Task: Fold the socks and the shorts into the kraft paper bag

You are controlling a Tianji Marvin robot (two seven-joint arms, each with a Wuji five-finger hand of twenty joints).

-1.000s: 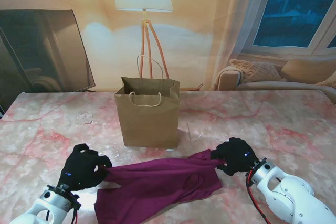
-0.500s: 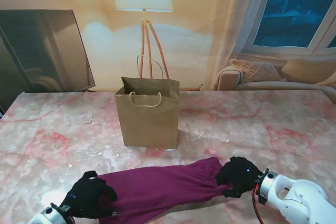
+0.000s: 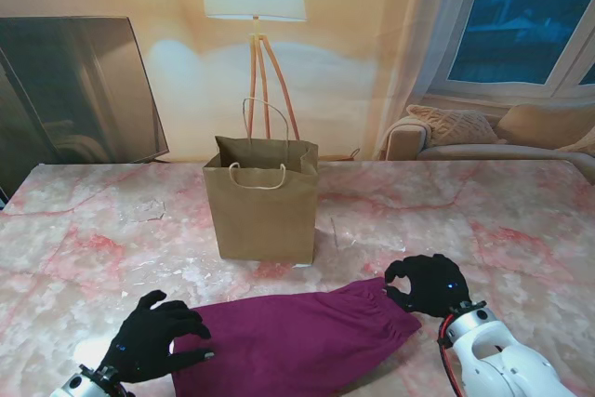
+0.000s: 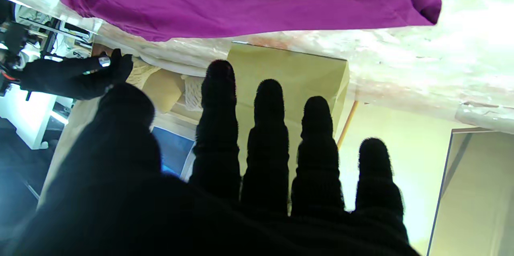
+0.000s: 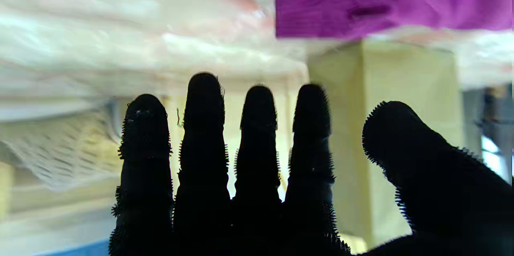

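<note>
Though spread, both robot hands (image 3: 158,346) empty

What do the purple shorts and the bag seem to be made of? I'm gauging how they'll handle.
The shorts look like soft, matte knit fabric: they lie limp in folds, and the right wrist view shows fine ribbing. The bag looks like stiff, matte brown kraft paper: it stands on its own with sharp creases and pale, probably twisted-paper, handles.
</note>
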